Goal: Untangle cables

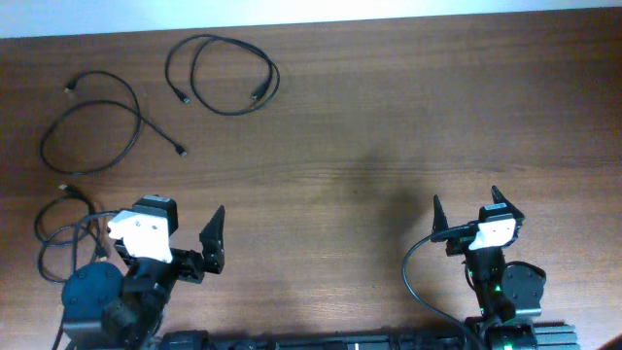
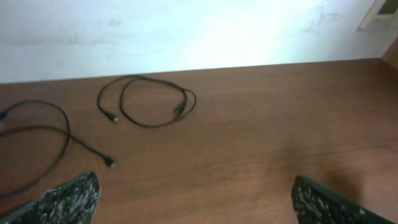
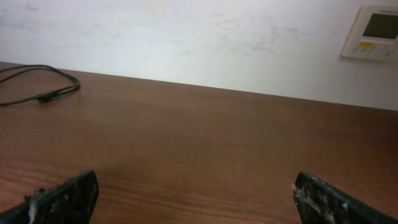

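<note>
Black cables [image 1: 209, 37] on wooden table [image 1: 408, 126]

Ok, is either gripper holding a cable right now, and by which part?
Nothing is held. The left gripper and right gripper are both open and empty; the cables lie on the table.

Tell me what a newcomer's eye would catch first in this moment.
Three thin black cords with small plug ends lie apart on the left of the brown wooden table: a looped cord at the back, a sprawled cord nearer, a third cord beside the left arm. The left gripper and right gripper hang open and empty near the front edge.
</note>
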